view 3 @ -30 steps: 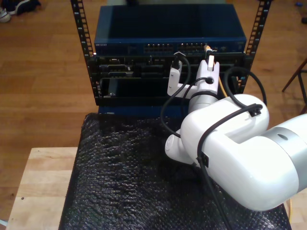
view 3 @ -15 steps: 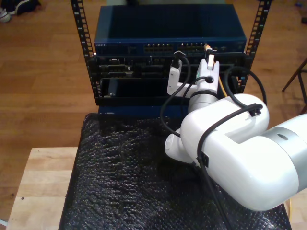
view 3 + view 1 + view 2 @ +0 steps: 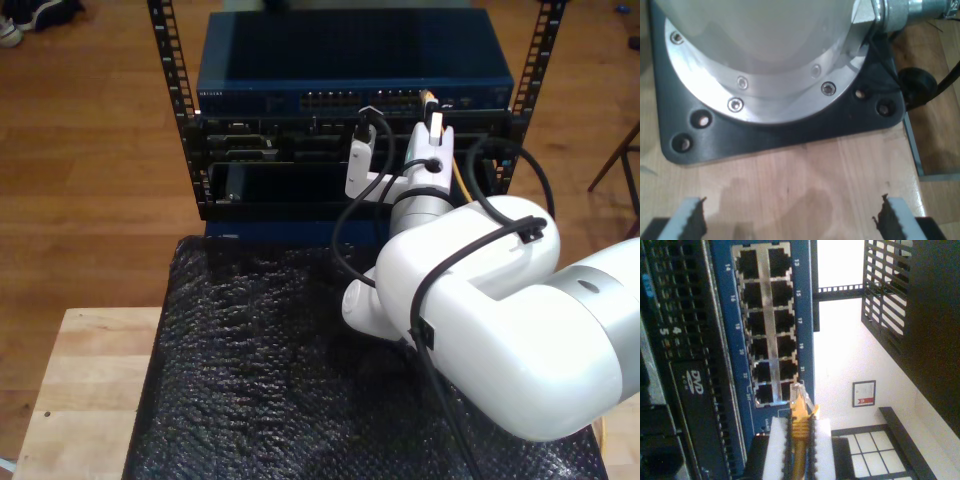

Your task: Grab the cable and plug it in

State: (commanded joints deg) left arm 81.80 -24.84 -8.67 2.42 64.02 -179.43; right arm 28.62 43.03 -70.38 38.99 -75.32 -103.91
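Our second hand (image 3: 799, 440) is clenched on the cable (image 3: 799, 427), a thin yellow-orange network cord pinched between its two white, ridged fingers (image 3: 776, 450). The cable's small clear-yellowish plug (image 3: 797, 390) sticks out past the fingertips and sits right at the front of a blue network switch (image 3: 805, 300). Its tip is at the last socket of a double row of numbered ports (image 3: 765, 325). We cannot tell whether the plug has entered that socket or only touches its edge.

In the exterior view, the same arm (image 3: 480, 310) is large and white and reaches from the exterior view's lower right toward an equipment rack (image 3: 180, 120). Our second hand (image 3: 434, 128) points at the switch (image 3: 350, 60), which is the top unit in the rack. The cable (image 3: 459, 175) trails down from the hand beside the arm's wrist. Thick black cords (image 3: 345, 230) loop around the arm. In front of the rack lies a sheet of black bubble wrap (image 3: 260, 370) over a light wooden desk (image 3: 80, 390).

Our first hand (image 3: 790, 217) is released, its two dark serrated fingertips (image 3: 696, 217) wide apart with nothing between them. It hangs over the pale wooden desk (image 3: 790, 175), near a black base plate (image 3: 790, 132) that carries a round silver flange (image 3: 765, 95) ringed with screws.
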